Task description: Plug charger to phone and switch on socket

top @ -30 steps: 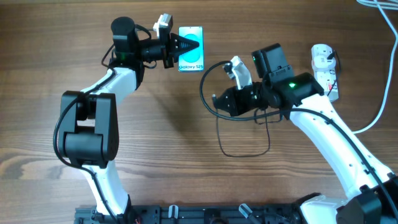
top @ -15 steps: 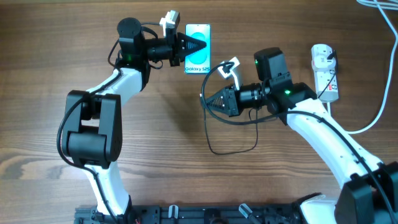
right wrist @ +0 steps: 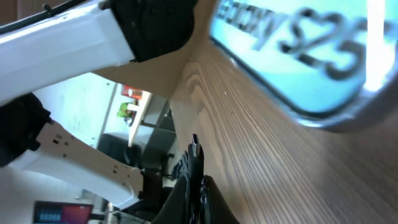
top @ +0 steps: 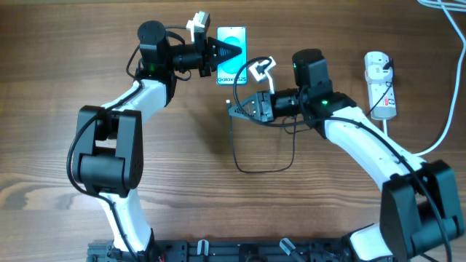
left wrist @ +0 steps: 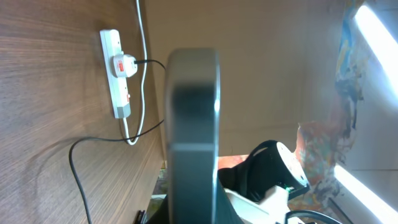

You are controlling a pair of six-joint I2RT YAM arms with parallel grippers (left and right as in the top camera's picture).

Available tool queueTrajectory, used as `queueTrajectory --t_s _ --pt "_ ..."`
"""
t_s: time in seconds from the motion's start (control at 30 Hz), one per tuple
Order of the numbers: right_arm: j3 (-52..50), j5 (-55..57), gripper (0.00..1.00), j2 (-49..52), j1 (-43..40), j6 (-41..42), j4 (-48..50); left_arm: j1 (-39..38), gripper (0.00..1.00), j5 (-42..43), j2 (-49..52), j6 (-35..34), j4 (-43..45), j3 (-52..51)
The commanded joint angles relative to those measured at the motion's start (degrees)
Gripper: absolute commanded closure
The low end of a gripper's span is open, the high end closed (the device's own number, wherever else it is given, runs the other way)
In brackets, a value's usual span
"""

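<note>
The phone [top: 234, 69], screen lit with "Galaxy S25", is held up above the table's far middle. My left gripper [top: 224, 51] is shut on its left edge. In the left wrist view the phone [left wrist: 193, 118] shows edge-on as a dark grey slab between the jaws. My right gripper [top: 234, 110] is shut on the black charger plug [right wrist: 194, 148] and holds it just below the phone's bottom end [right wrist: 298, 62], a small gap apart. The black charger cable [top: 262, 169] hangs in a loop in front of it. The white power strip [top: 380, 84] lies at the right, with a plug in it.
A white mains cable [top: 444, 124] runs from the power strip off the right edge. The strip also shows in the left wrist view [left wrist: 115, 74], with a black cable trailing from it. Bare wood lies left and front of the arms.
My right gripper has moved left and up toward the phone's bottom end with the plug, dragging the cable loop. The left gripper shifted the phone slightly right a second ago, then held still.
</note>
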Motion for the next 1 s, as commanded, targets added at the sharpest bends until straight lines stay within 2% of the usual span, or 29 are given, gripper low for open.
queueTrajectory --t_s 0.0,0.37,0.6,0.97 --pt "-0.1 -2.2 0.96 1.5 -0.2 4.1 1.0 0.6 0.96 -0.8 0.2 1.5 1.4 1.2" --pt "-0.1 -2.2 0.96 1.5 -2.6 4.8 2.3 1.7 0.96 1.2 0.2 2.8 2.1 1.2" --pt "-0.1 -2.2 0.96 1.5 -2.6 8.9 6.8 1.2 0.96 1.2 0.2 3.2 2.1 1.2" --pt "-0.1 -2.0 0.96 3.1 -2.6 10.7 8.6 0.9 0.96 0.1 0.2 2.6 2.1 1.2"
